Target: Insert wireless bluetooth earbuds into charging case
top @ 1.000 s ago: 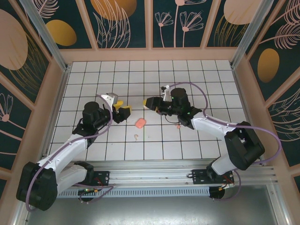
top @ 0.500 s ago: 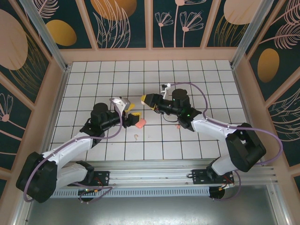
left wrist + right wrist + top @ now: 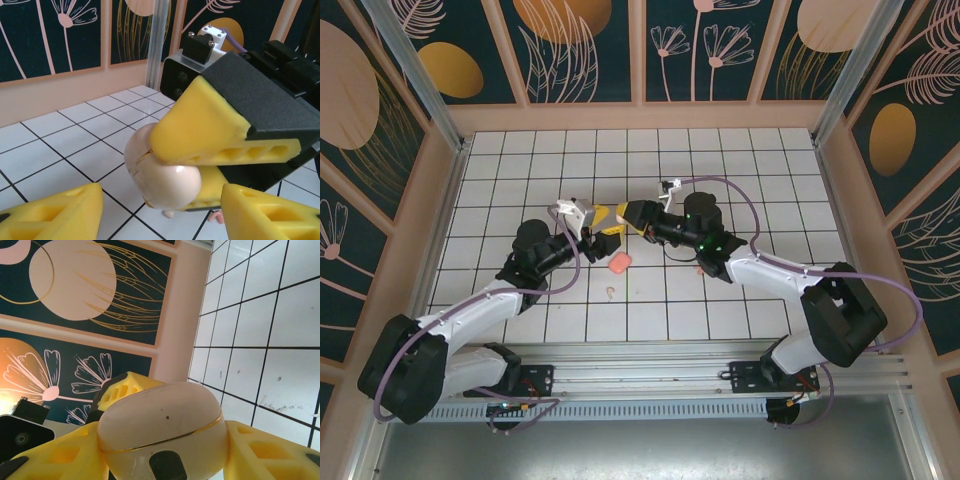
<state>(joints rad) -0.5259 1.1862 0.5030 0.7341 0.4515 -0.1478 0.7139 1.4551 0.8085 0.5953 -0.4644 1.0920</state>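
My right gripper [image 3: 632,214] is shut on a beige charging case [image 3: 160,425] with a gold seam, lid closed, held above the tiles mid-table. In the left wrist view the case [image 3: 160,175] sits pinched between the right gripper's yellow fingers [image 3: 220,135]. My left gripper [image 3: 604,224] is open, its own fingertips [image 3: 50,215] spread either side of the case just below it, not touching. A beige earbud [image 3: 609,293] lies on a tile nearer the arms. A salmon-pink earbud [image 3: 699,270] lies under the right forearm. Small beige [image 3: 169,214] and pink [image 3: 216,217] bits show on the tile beneath the case.
A salmon-pink rounded case [image 3: 619,262] lies on the tiles just below the two grippers. Peach walls with dark floral panels [image 3: 640,115] enclose the tiled floor. The two arms nearly meet at the centre.
My left gripper has swung right and up to the case held by the right gripper, and it now brackets it. The right gripper has shifted slightly left.
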